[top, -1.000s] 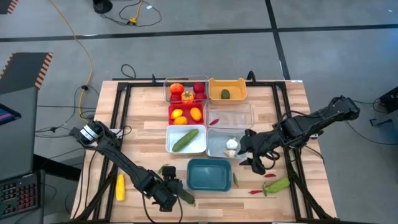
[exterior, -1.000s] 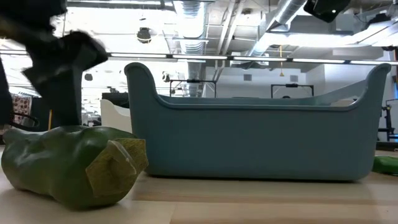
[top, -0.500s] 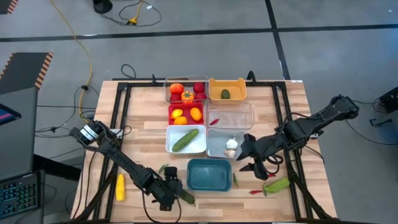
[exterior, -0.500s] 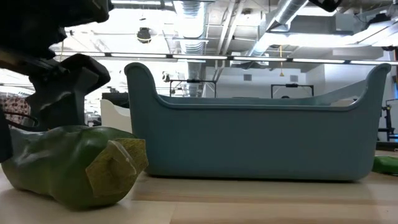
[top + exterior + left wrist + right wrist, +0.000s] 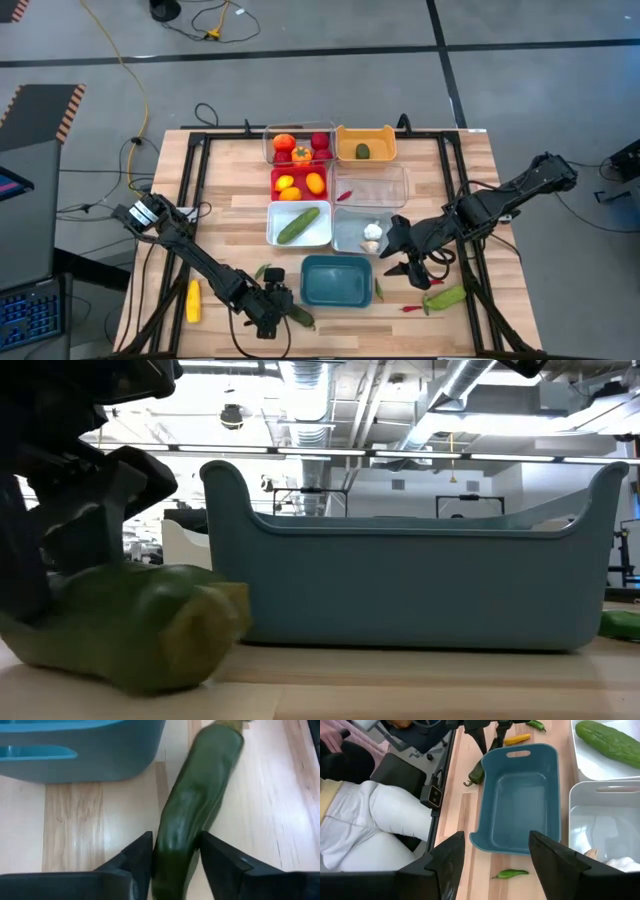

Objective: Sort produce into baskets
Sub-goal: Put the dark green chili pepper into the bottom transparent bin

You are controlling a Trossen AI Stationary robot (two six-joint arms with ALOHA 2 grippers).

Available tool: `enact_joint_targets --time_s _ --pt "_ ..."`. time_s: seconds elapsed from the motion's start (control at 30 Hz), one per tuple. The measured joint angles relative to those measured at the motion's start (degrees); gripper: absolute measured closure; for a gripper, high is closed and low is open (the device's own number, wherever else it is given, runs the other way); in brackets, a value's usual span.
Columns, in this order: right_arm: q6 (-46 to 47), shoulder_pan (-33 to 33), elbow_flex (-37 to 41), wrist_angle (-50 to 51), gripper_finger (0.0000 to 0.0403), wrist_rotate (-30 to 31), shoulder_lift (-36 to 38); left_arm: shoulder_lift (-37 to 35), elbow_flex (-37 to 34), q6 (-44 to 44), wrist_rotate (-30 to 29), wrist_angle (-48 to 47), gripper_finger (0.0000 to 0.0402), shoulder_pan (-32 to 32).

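The left gripper (image 5: 175, 865) has just closed in on the green cucumber (image 5: 195, 805) beside the teal tray (image 5: 335, 281), fingers now pinching it. The lift should follow. The right gripper (image 5: 405, 257) hovers nearby, fingers spread, empty.

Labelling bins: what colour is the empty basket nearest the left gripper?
Teal basket; clearest in the right wrist view.
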State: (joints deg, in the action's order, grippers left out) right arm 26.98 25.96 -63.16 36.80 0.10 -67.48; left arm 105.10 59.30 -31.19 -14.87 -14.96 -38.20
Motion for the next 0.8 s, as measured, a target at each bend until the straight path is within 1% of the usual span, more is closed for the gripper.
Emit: enact_joint_targets --time_s 0.1,0.23,0.37,0.57,0.67,0.8 --pt "0.0 0.0 0.0 0.0 0.0155 0.0 0.0 0.0 0.5 -0.1 1.0 -0.1 0.0283 0.0" --pt "0.0 0.0 0.0 0.0 0.0155 0.0 0.0 0.0 3.4 0.4 5.4 -3.4 0.0308 0.4" --pt "0.0 0.0 0.0 0.0 0.0155 0.0 0.0 0.0 8.3 0.8 10.2 -10.0 0.0317 1.0" --pt "0.0 0.0 0.0 0.1 0.0155 0.0 0.0 0.0 16.5 5.9 16.9 -16.5 0.0319 2.0" --pt "0.1 0.0 0.0 0.1 0.0155 0.0 0.0 0.0 21.5 11.1 16.9 -19.6 0.0319 3.3" --pt "3.1 0.3 0.0 1.1 0.0155 0.0 0.0 -0.1 29.0 20.2 12.9 -24.4 0.0319 6.8"
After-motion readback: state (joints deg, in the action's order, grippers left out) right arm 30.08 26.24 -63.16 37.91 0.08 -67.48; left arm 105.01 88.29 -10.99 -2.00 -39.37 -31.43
